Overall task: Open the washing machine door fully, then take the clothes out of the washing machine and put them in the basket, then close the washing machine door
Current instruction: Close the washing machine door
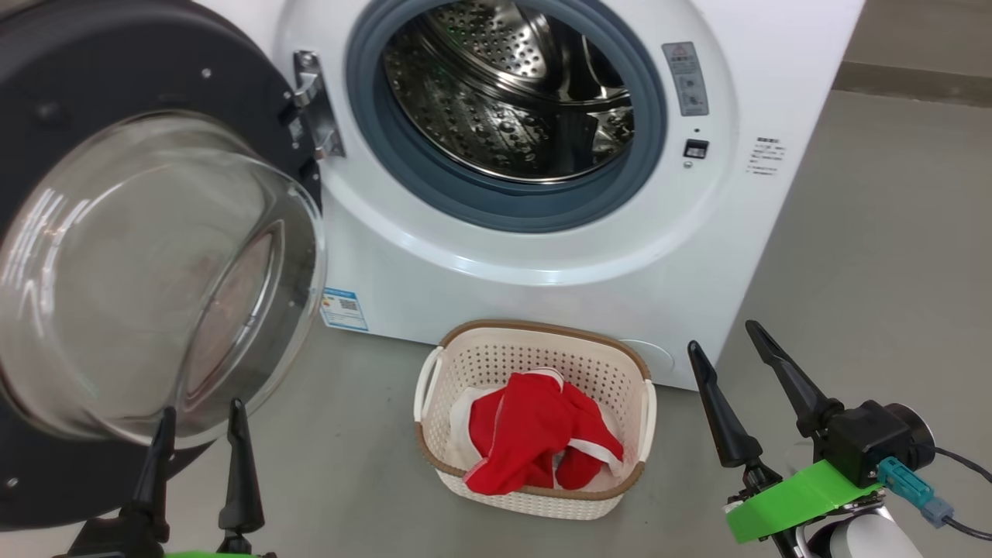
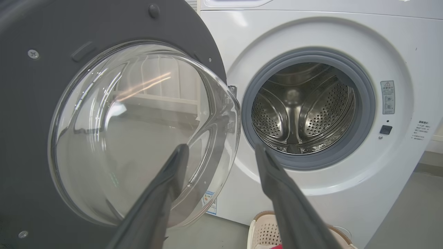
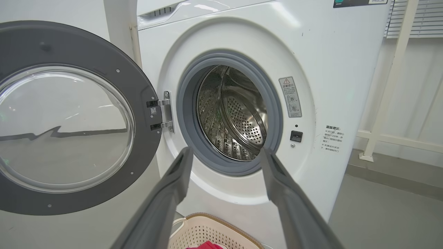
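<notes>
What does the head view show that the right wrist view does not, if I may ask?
The head view adds the open left gripper and the whole basket with the red clothes lying inside. The right wrist view adds a cream post and blinds beside the washing machine. Both share the open right gripper, the door swung open and the drum, with no clothes visible inside.

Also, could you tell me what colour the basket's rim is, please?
Brown, around the cream basket; clearest in the head view.
</notes>
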You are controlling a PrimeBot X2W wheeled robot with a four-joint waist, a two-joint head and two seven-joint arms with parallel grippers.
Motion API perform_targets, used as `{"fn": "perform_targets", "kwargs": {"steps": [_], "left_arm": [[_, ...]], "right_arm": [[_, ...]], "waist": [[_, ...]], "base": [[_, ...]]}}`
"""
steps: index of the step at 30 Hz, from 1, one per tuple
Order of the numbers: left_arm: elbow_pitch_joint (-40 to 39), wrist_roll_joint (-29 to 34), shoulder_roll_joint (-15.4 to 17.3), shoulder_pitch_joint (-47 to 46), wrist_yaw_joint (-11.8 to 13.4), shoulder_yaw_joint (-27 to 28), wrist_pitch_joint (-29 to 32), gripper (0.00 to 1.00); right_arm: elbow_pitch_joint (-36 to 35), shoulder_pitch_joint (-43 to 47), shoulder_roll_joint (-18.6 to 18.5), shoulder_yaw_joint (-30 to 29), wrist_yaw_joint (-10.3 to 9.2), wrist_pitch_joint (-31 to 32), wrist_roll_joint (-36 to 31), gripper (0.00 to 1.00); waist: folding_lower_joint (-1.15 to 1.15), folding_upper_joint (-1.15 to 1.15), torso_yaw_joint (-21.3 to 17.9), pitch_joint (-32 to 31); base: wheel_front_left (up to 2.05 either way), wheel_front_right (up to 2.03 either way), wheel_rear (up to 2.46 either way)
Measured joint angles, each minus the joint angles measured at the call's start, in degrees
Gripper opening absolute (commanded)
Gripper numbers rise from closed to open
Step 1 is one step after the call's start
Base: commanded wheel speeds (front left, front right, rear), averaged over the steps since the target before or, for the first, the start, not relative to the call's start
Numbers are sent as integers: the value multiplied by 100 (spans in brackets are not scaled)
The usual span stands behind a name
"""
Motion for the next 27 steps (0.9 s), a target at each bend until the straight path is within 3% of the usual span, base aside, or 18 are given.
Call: {"fn": "perform_targets", "kwargs": {"steps": [15, 27], "left_arm": [[-33, -1, 1, 40, 126, 11, 0, 100], [-55, -11, 1, 93, 151, 4, 0, 100]], "right_arm": [[18, 0, 7, -4, 0, 0, 55, 100], [25, 0, -2, 22, 0, 0, 56, 100]], "waist": [[0, 0, 426, -31], [0, 0, 505, 41]], "base": [[0, 0, 0], [0, 0, 0]]}}
